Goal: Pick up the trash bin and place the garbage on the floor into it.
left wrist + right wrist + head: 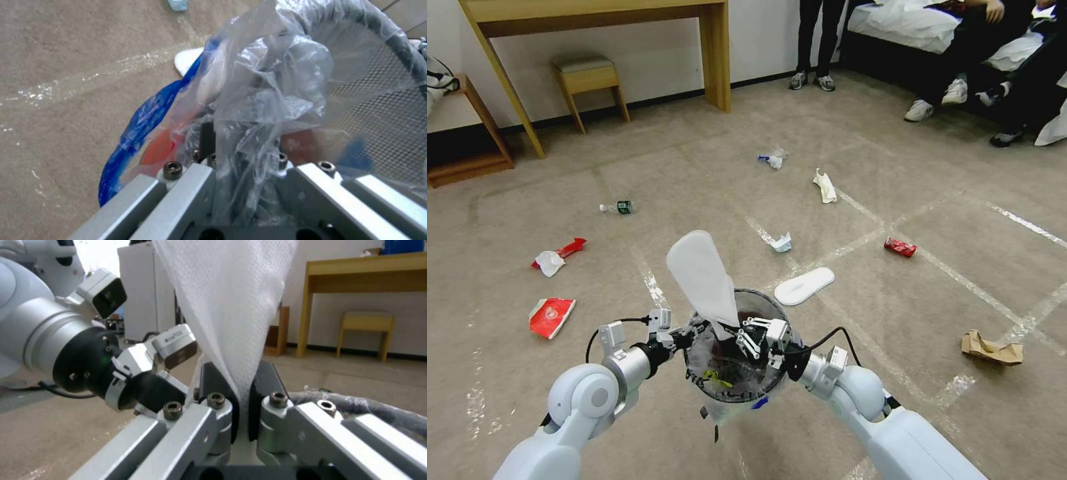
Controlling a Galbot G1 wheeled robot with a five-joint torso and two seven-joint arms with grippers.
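The trash bin [735, 383], lined with a crinkly clear bag [267, 83], hangs in front of me above the floor [894, 200]. My left gripper [684, 338] is shut on its near-left rim [402, 43] and bag. My right gripper [242, 400] is shut on a flat white slipper [700, 273], which stands tilted up out of the bin's mouth. More garbage lies on the carpet: a second slipper [804, 285], red can [900, 247], brown paper bag [991, 349], small bottle [618, 207], red packet [551, 316], tissues [825, 186].
A wooden desk [715, 53] and stool [589, 80] stand against the far wall, with a low shelf [467, 160] at the left. People's legs and a bed [907, 27] fill the back right. White tape lines cross the carpet.
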